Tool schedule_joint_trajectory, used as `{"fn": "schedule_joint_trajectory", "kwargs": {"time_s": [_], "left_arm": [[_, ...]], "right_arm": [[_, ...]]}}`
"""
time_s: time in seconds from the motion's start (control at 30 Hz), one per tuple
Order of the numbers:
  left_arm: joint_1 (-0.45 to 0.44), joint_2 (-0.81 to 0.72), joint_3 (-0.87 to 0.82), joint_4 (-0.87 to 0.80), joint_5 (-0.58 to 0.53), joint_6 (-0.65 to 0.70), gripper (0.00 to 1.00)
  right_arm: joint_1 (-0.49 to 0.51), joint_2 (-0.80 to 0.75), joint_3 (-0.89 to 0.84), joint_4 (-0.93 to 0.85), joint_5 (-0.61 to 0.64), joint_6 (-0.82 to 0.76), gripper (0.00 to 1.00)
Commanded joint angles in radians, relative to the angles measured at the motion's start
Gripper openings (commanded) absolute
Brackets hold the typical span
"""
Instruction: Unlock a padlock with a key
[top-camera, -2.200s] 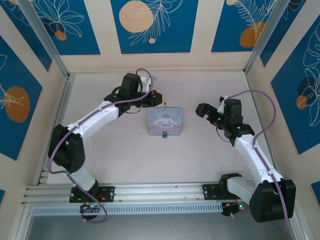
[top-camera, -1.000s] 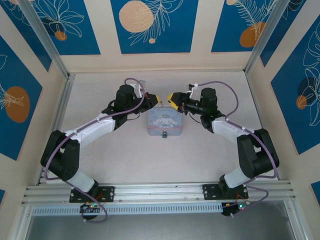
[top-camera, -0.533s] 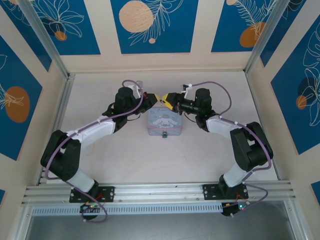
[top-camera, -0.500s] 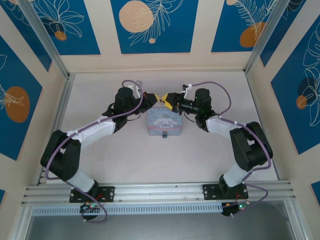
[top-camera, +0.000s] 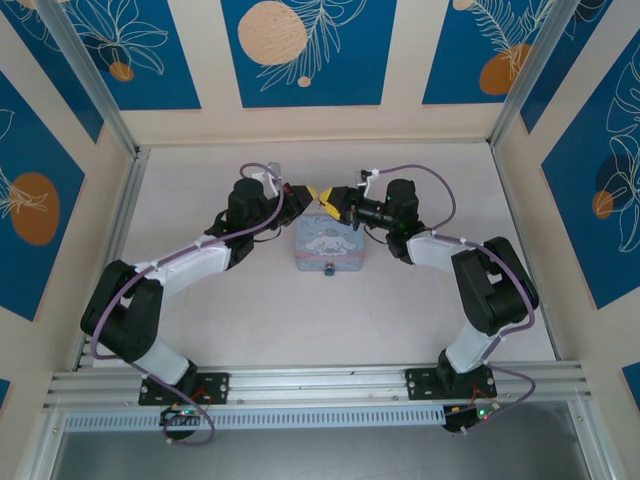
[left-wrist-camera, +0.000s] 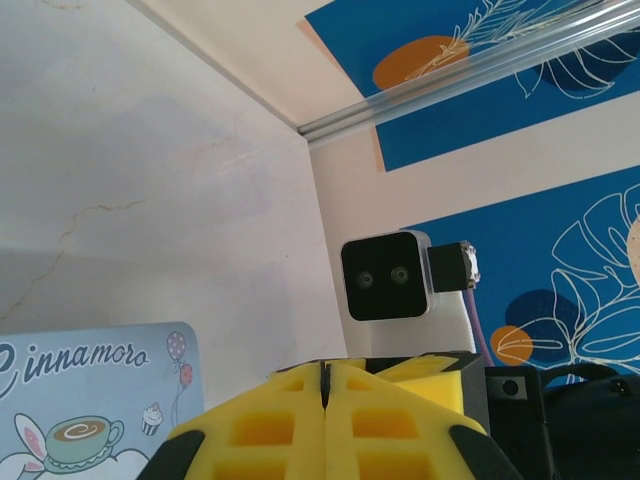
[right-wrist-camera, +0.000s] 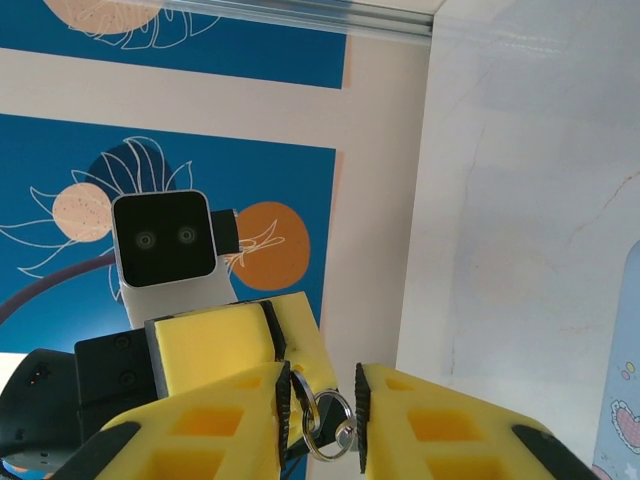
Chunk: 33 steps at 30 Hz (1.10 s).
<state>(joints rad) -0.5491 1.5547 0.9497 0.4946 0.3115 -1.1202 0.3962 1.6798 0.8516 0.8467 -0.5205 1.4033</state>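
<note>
Vs 2.2 s ago: right gripper (right-wrist-camera: 323, 388) no longer out over right half of surface (top-camera: 400, 320), now swung in tip to tip w/ left gripper (left-wrist-camera: 325, 382), just above far edge of pale blue cartoon tin (top-camera: 328, 240). Vs 0.5 s ago: barely any change, tips maybe a touch closer.

Left jaws: yellow pads pressed flush, thin seam only; can't tell if anything pinched.

Right jaws: narrow gap, small metal key ring (right-wrist-camera: 323, 418) in it, close to both pads. Contact or not, can't tell. What hangs on ring too small to read. Left gripper's yellow tip just behind ring in right wrist cam.

Tin in same spot near ctr of surface. Padlock (top-camera: 328, 268) tiny, teal and dark, at middle of tin's near edge, touching it, same as before; shackle not readable.
</note>
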Motion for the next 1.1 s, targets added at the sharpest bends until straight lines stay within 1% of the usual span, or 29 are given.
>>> {"fn": "schedule_joint_trajectory", "kwargs": {"time_s": [0.0,0.17,0.67,0.73,0.8,0.97,1.07], "left_arm": [[-0.001,-0.019,-0.017,0.059,-0.022,-0.014,0.00],[-0.001,-0.018,-0.022,0.063,-0.028,-0.018,0.00],[0.000,0.000,-0.052,0.126,-0.051,-0.075,0.00],[-0.001,-0.001,-0.054,0.125,-0.052,-0.075,0.00],[0.000,-0.001,-0.054,0.125,-0.053,-0.076,0.00],[-0.001,0.000,-0.058,0.129,-0.052,-0.079,0.00],[-0.002,0.001,-0.060,0.131,-0.052,-0.079,0.00]], "right_arm": [[0.009,0.014,0.034,0.050,-0.016,0.016,0.25],[0.010,0.019,0.036,0.059,-0.021,0.022,0.22],[0.013,0.039,0.047,0.085,-0.033,0.038,0.20],[0.013,0.040,0.047,0.086,-0.032,0.039,0.19],[0.013,0.043,0.050,0.087,-0.031,0.040,0.15],[0.013,0.050,0.052,0.097,-0.032,0.047,0.13],[0.013,0.053,0.053,0.099,-0.033,0.050,0.10]]}}
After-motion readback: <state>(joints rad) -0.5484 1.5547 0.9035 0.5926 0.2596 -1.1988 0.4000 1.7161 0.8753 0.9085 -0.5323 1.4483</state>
